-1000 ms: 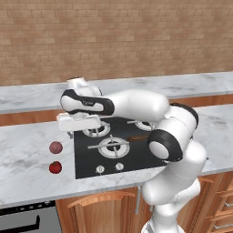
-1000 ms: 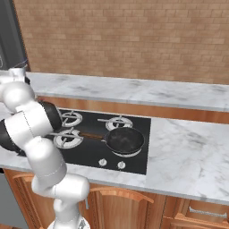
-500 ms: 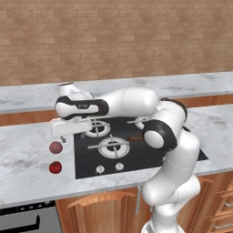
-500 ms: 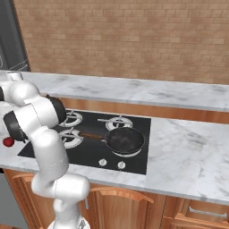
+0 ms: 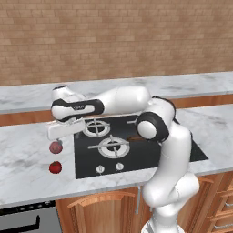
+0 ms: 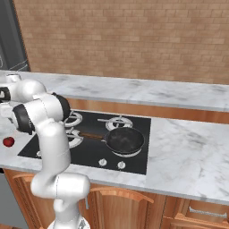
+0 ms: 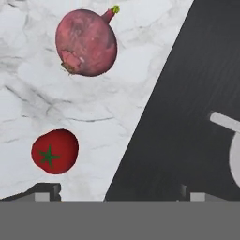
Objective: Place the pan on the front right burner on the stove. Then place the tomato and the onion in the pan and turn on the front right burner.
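1. The onion (image 7: 86, 42) lies on the marble counter (image 7: 28, 93), just off the left edge of the stove (image 5: 136, 145), and sits apart from the tomato (image 7: 54, 151).
2. The tomato rests nearer the counter's front edge than the onion, also left of the stove.
3. Handling, judged: both are small, round and firm; they would likely roll if nudged. The tomato's glossy skin looks slippery and bruisable. A hold across the widest middle appears soundest.
4. The pan (image 6: 124, 140) sits on the front right burner of the stove, handle pointing left.
5. The gripper (image 5: 65, 129) hangs above the counter left of the stove, near its edge and to the right of the tomato, its jaws spread fully and holding nothing; in the hand view its fingertips (image 7: 47, 191) touch neither vegetable.
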### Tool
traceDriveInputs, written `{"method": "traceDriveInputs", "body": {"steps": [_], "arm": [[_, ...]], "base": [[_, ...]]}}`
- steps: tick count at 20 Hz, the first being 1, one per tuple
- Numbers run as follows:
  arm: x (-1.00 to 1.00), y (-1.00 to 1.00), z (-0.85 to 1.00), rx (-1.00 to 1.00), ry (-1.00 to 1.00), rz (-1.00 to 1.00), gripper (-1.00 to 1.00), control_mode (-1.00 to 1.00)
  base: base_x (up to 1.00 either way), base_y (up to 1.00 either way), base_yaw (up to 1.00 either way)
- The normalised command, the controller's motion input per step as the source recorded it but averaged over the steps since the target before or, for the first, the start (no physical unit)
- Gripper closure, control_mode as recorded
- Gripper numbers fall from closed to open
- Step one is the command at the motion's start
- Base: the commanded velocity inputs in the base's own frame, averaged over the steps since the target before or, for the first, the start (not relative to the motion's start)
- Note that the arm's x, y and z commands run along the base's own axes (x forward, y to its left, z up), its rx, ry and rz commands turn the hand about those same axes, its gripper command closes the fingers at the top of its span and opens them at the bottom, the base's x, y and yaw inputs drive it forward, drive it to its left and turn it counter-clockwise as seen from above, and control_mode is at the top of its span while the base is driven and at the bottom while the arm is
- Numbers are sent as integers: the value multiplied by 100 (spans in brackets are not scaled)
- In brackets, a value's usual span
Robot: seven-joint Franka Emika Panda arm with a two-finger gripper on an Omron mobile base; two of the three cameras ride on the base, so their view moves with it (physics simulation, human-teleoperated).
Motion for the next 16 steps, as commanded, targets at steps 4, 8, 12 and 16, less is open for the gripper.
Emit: {"method": "traceDriveInputs", "body": {"steps": [4,8,12,16], "arm": [[21,19,-21,0,0,13,-100,-100],[21,18,-18,1,0,13,-100,-100],[6,16,-14,2,0,12,-100,-100],[0,10,-12,2,0,10,-100,-100]], "base": [[0,0,0],[0,0,0],[0,0,0],[0,0,0]]}}
